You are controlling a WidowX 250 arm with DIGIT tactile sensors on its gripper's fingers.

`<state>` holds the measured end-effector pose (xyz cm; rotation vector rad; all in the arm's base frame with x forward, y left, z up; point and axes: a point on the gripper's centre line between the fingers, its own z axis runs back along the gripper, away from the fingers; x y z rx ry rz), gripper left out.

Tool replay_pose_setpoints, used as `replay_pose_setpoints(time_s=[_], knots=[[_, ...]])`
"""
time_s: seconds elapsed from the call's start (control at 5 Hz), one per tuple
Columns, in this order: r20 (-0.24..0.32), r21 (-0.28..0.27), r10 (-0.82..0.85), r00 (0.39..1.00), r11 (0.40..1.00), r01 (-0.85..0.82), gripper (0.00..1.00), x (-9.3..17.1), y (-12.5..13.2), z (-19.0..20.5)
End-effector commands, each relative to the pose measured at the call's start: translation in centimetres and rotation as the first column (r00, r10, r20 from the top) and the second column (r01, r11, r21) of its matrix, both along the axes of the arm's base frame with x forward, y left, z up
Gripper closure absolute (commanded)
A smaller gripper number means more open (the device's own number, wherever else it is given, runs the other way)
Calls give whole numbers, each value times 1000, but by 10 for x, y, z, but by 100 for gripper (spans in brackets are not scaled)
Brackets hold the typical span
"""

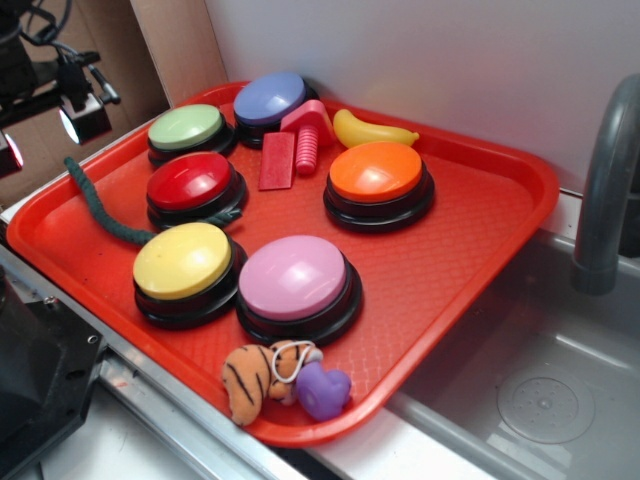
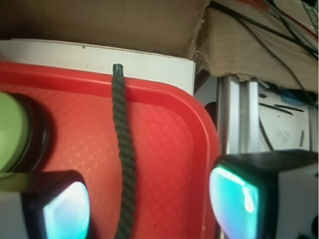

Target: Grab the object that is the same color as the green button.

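1. Nearest the wrist view, your tool hangs open, one finger either side of the green rope.
2. The rope lies along the tray's left edge, its far end over the rim, beside the green button.
3. You are at the approach: lower straight, then close.

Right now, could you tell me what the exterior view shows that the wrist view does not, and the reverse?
Only the exterior view shows the red, blue, orange, yellow and pink buttons, the banana, the tiger toy and the sink. Only the wrist view clearly shows the gripper's open fingers straddling the rope. Both show the dark green rope overhanging the red tray's rim, and the green button.
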<state>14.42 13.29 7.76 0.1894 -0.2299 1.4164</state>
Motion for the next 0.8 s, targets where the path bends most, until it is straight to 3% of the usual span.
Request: replay_pose_setpoints(time_s=[0.0, 0.2, 0.4, 0.6], knots=[[38, -80, 10, 999, 997, -7, 0, -3, 5, -29], [51, -139, -15, 999, 990, 22, 0, 7, 7, -45], [70, -134, -38, 997, 990, 48, 0, 14, 11, -55], [104, -164, -18, 994, 986, 35, 0, 16, 14, -57]])
